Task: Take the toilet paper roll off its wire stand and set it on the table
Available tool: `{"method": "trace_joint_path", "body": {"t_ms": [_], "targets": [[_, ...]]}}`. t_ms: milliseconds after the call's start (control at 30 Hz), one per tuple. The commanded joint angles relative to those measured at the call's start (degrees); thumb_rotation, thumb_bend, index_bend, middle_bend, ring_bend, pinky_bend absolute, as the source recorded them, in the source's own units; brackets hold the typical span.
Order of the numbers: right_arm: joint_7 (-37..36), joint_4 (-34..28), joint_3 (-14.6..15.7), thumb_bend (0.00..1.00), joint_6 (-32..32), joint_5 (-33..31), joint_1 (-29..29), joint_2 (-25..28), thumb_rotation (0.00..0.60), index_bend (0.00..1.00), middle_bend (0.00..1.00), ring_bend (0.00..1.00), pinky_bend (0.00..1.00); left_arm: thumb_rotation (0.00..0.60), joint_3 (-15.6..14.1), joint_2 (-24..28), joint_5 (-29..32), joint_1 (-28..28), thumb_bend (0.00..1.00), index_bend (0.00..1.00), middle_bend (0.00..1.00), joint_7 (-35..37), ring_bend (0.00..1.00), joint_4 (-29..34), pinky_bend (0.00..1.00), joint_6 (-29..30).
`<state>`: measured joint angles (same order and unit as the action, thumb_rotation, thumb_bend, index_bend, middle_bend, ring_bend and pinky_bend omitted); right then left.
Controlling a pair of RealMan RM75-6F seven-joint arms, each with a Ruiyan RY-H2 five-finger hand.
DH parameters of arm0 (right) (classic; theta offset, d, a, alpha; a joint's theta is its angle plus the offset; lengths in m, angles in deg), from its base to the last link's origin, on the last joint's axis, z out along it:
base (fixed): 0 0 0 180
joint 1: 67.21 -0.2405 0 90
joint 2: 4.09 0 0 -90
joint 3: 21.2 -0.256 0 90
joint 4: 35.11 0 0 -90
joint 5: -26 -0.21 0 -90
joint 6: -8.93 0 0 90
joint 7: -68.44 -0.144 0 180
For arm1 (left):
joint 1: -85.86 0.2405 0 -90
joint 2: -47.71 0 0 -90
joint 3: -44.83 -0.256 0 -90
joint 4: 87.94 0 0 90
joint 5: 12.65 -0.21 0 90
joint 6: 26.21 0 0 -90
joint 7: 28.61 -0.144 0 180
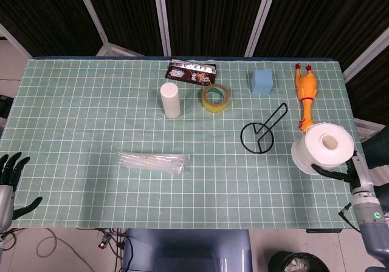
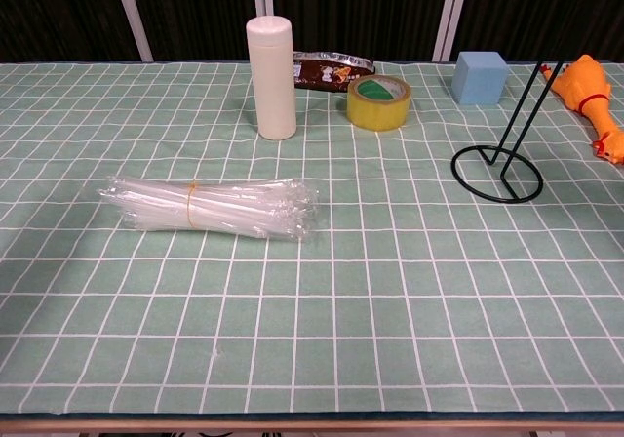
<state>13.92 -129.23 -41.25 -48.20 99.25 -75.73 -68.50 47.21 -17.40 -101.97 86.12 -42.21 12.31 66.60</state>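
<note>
The white toilet paper roll is off the stand, near the table's right side, its core hole facing up toward the camera. My right hand grips it from the right side, with dark fingers showing at its lower edge. Whether the roll touches the table I cannot tell. The black wire stand stands bare just left of the roll, and also shows in the chest view. My left hand hangs off the table's near left corner, fingers spread, holding nothing. Neither the roll nor the hands appear in the chest view.
A yellow rubber chicken lies just beyond the roll. A blue cube, yellow tape ring, white cylinder and snack packet sit at the back. A plastic-wrapped bundle lies front centre.
</note>
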Motion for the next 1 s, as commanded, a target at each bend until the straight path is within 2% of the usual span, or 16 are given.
{"method": "trace_joint_path", "body": {"t_ms": [33,300,700,1000], "targets": [[1.71,1.87,2.72,0.00,-0.42,0.06,-0.80,-4.56,0.600,0.35,0.29,0.04,0.00,0.600,-0.02,0.01,-0.03,0.00,0.04,0.14,0.05,-0.03,0.00,0.02,0.00,0.02],[5.78,2.80,4.83,0.00,-2.21,-0.85,-2.32,-11.85,0.600,0.35,0.29,0.04,0.00,0.600,0.14,0.13,0.14,0.07,0.04,0.14,0.05,0.33,0.00,-0.09,0.00,0.22],[10.67,2.21,6.82,0.00,-6.18,-0.16,-2.99,-18.72,0.600,0.35,0.27,0.03,0.00,0.600,0.07,-0.01,0.06,0.00,0.04,0.14,0.05,0.00,0.00,-0.12,0.00,0.11],[12.93,5.63,8.83,0.00,-7.69,1.10,-3.22,-22.85,0.600,0.34,0.25,0.01,0.00,0.600,0.14,0.14,0.20,0.04,0.04,0.14,0.05,0.26,0.00,-0.13,0.00,0.20]]}}
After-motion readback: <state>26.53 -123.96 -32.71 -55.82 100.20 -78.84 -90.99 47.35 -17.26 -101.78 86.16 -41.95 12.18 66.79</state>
